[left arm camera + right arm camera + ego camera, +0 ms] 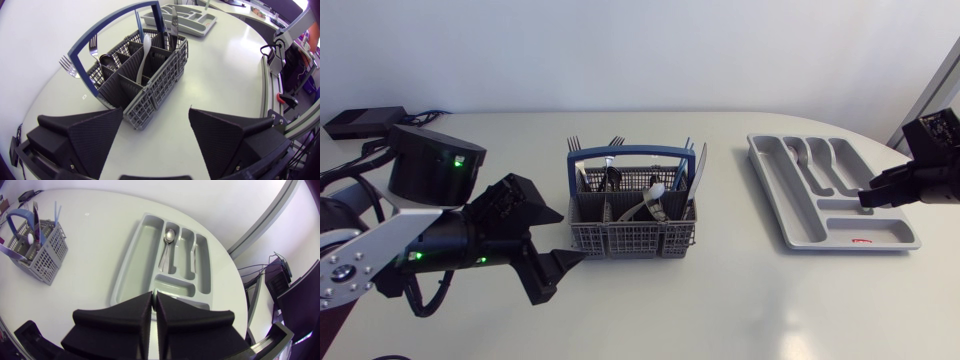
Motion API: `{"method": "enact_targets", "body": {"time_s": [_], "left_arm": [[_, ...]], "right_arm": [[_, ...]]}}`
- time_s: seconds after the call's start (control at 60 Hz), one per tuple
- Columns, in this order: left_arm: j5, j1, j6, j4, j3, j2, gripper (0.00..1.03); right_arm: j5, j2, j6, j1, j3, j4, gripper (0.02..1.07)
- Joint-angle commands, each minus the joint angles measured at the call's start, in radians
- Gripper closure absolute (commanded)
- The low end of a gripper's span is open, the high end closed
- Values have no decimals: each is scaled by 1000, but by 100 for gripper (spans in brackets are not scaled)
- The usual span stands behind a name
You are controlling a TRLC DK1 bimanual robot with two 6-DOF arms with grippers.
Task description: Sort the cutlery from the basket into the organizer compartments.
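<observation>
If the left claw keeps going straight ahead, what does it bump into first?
Probably the basket, at its near corner. The open left claw points right at it, with nothing in between.

White table [720,300], black box [365,122] at its far left corner

basket [631,238]: grey, upright, cutlery [655,195] inside | organizer [788,196]: spoons

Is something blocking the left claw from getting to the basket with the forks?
No, nothing visible does. The open left gripper sits just short of the basket, with only bare table between them.
</observation>
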Motion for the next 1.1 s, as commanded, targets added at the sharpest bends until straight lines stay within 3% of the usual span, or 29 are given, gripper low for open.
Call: {"method": "enact_targets", "body": {"time_s": [0.0,0.217,0.417,0.7,0.9,1.083], "left_arm": [[-1,-11,-27,-4,39,20,13],[-21,-39,-38,-5,50,36,13],[-24,-45,-41,-7,55,48,13],[-24,-58,-48,-5,61,65,13],[-24,-74,-78,-13,93,86,13],[-24,-104,-125,-17,128,129,13]], "right_arm": [[6,59,-49,-46,-29,45,100],[18,228,-91,-146,-36,166,100],[106,357,-99,-198,-15,227,99],[185,535,-92,-184,-30,385,97],[199,553,-68,-143,-65,411,95],[208,562,-54,-115,-87,431,82]]}}
